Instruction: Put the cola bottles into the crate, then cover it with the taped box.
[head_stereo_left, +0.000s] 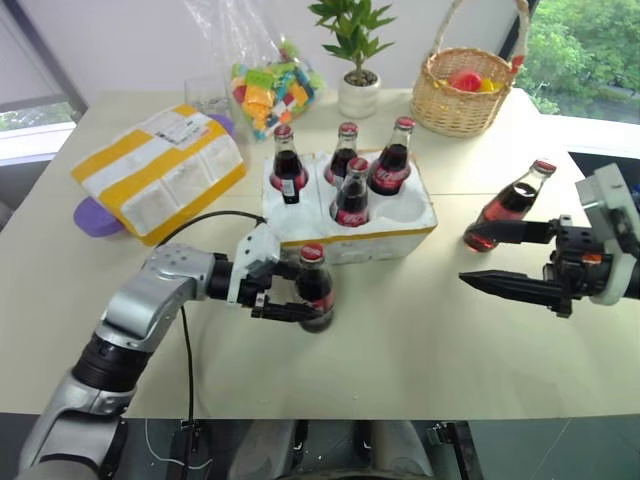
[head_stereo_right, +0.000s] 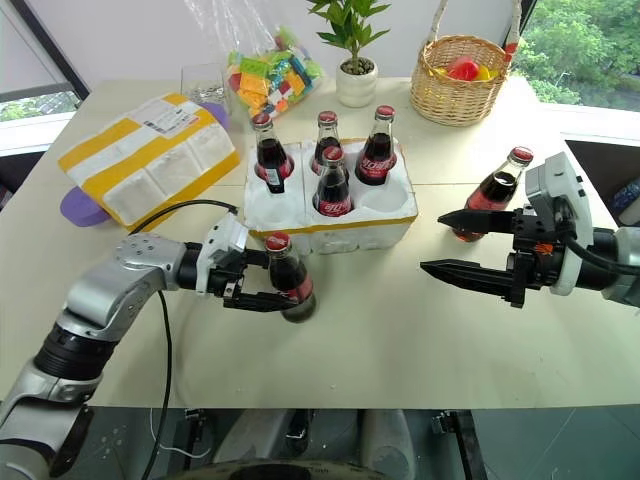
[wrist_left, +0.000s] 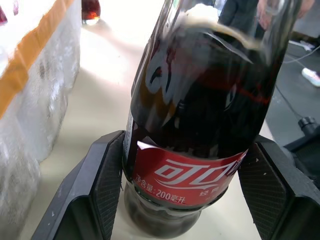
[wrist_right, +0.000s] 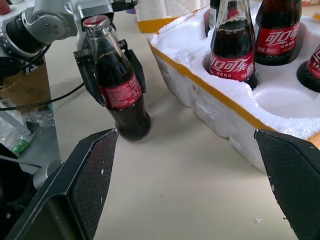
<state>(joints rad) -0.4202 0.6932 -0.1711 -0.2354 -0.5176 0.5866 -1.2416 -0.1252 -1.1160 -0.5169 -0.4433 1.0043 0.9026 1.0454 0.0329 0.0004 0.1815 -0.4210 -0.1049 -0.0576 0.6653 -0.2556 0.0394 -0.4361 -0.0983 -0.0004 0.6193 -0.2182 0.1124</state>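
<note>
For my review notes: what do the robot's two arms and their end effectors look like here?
Left arm: silver-grey metal segments with a black ribbed joint band and a black cable looping along it. Left end effector: white housing and two black fingers with textured pads. Right end effector: light grey housing, black mount, and two long tapering black fingers.

Left claw (wrist_right: 112, 70) grips a cola bottle (wrist_right: 117, 85) beside the crate (wrist_right: 225, 107)

You've got 6 small glass cola bottles w/ red caps (head_stereo_left: 352, 193): 4 in the white foam crate (head_stereo_left: 415, 231), 2 outside on the table.
</note>
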